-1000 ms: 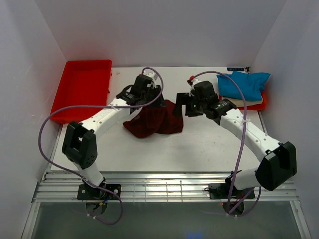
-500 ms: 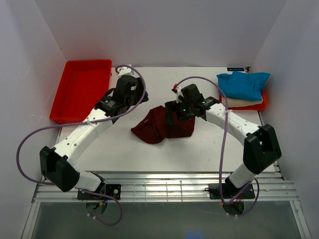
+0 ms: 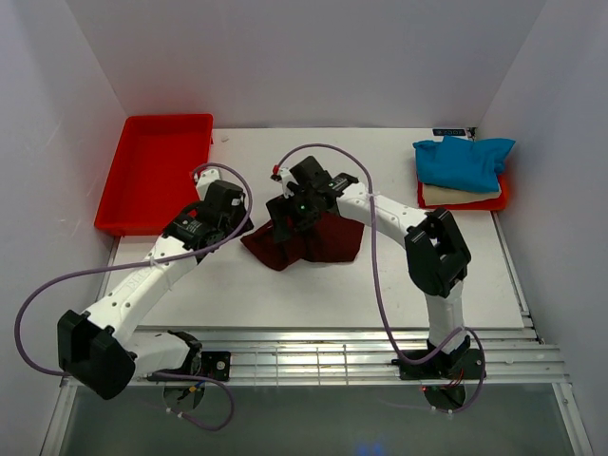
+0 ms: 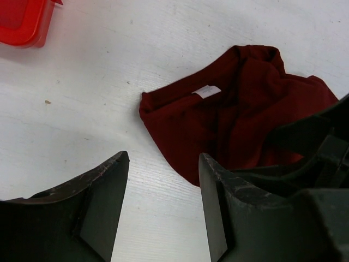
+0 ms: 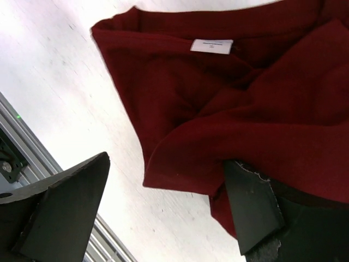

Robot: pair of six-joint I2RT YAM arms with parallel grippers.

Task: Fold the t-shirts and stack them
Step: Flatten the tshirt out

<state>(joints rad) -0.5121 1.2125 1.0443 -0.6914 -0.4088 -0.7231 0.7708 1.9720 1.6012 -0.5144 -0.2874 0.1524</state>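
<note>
Folding stage: the large dark maroon cloth t-shirt (image 3: pixel 318 237) lies bunched, not flat, in the middle of the white table (image 3: pixel 380 275), its white neck label (image 4: pixel 207 91) showing; judged early in the task.
Left gripper (image 4: pixel 163 164): fingers spread, holding nothing, hovering just left of the maroon heap.
Right gripper (image 5: pixel 166 164): fingers spread wide over the heap, a fold overlapping one finger, nothing pinched.
Risk: a pinch here likely catches several layers, so the tee drags as a lump instead of spreading; the overlapping fold may snag when that arm lifts.
Left red plastic tray (image 3: pixel 157 171): nothing in it.
Right red plastic tray (image 3: pixel 501 198): bright blue folded tee (image 3: pixel 461 161) on a cream tee (image 3: pixel 456 195).
</note>
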